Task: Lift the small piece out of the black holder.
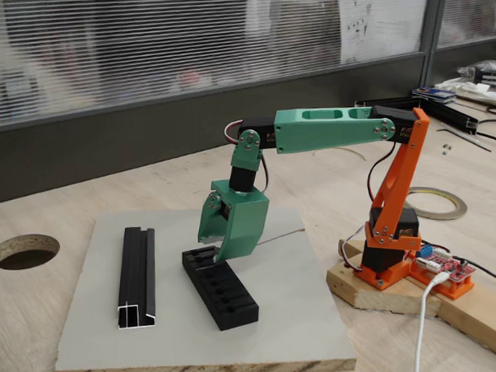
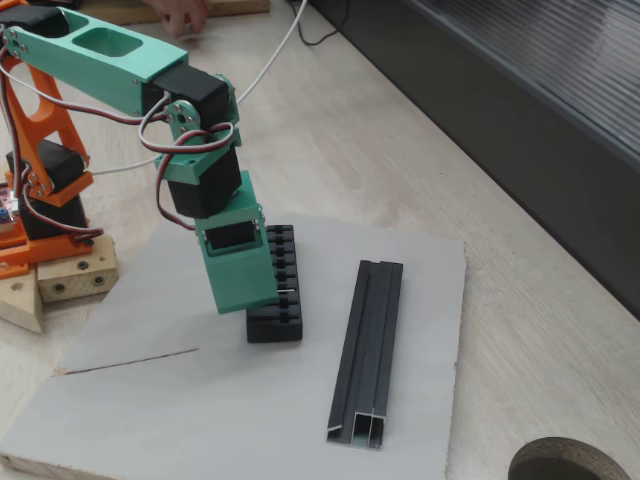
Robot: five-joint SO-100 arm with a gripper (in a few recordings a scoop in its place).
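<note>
The black holder (image 1: 223, 294) lies on the grey board (image 1: 291, 320), its row of slots facing up; it also shows in the other fixed view as the black holder (image 2: 277, 290). My green gripper (image 1: 211, 247) points straight down over the holder's far end, its longer finger (image 1: 222, 252) reaching the block's top. The jaws stand a little apart, so it is open. From the other side, the gripper (image 2: 258, 306) body covers the left half of the slots. The small grey piece is too small or too hidden to make out.
A longer black channel rail (image 1: 137, 276) lies on the board beside the holder, shown too as the rail (image 2: 368, 350). The orange arm base (image 1: 392, 242) sits on a wooden block. A round hole (image 1: 23, 250) is cut in the table. A person's hand (image 2: 180, 14) is at the edge.
</note>
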